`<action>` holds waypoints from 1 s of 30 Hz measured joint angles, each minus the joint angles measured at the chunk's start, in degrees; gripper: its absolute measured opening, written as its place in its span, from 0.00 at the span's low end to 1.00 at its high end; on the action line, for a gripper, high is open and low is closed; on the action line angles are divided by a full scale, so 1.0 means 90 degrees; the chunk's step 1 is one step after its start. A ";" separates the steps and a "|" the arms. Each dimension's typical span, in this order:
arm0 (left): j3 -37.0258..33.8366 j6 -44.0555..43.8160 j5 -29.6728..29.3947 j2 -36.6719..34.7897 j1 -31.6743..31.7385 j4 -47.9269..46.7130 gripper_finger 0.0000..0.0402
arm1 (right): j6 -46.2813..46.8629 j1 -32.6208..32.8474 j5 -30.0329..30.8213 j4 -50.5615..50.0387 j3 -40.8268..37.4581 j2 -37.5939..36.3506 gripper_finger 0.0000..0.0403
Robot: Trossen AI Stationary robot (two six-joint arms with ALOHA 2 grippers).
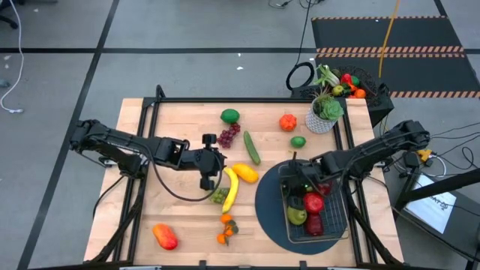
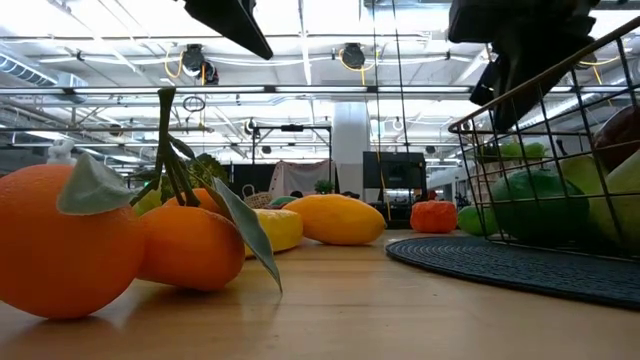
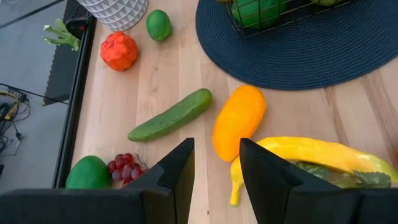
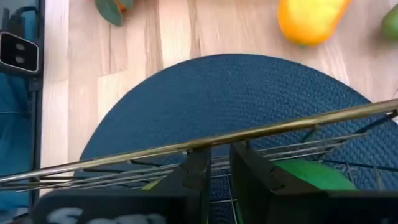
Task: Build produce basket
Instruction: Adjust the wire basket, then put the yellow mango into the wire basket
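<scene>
Bronze wire basket (image 1: 319, 214) (fruit-filled), right fingers (image 4: 217, 163) clenched on rim, left fingers (image 3: 214, 171) partly closed.

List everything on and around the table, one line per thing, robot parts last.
wire basket: one, dark bronze, on the mat at the table's right, holding red and green fruit
round mat: one, dark blue, under the basket
banana: one, yellow, table centre
yellow-orange fruit: one, beside the banana
cucumber: one, green, behind the banana
purple grapes: one bunch, far centre
green fruit: one, far edge
lime: one, green, near the pot
orange-red fruit: one, far right
oranges: small leafy cluster, near edge
red-orange fruit: one, near left
potted plant: one, white pot, far right corner
left gripper: partly closed, beside the banana
right gripper: at the basket's rim
</scene>
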 joint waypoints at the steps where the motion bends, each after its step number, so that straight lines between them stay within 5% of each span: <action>1: 0.0000 -0.0005 0.0000 0.0000 0.0019 0.0000 0.32 | -0.0009 -0.0043 -0.0012 0.0024 -0.0001 0.0000 0.13; 30: 0.0000 -0.0026 0.0003 0.0000 0.0065 0.0081 0.32 | 0.0302 -0.0245 -0.0059 -0.0792 0.0010 -0.0725 0.13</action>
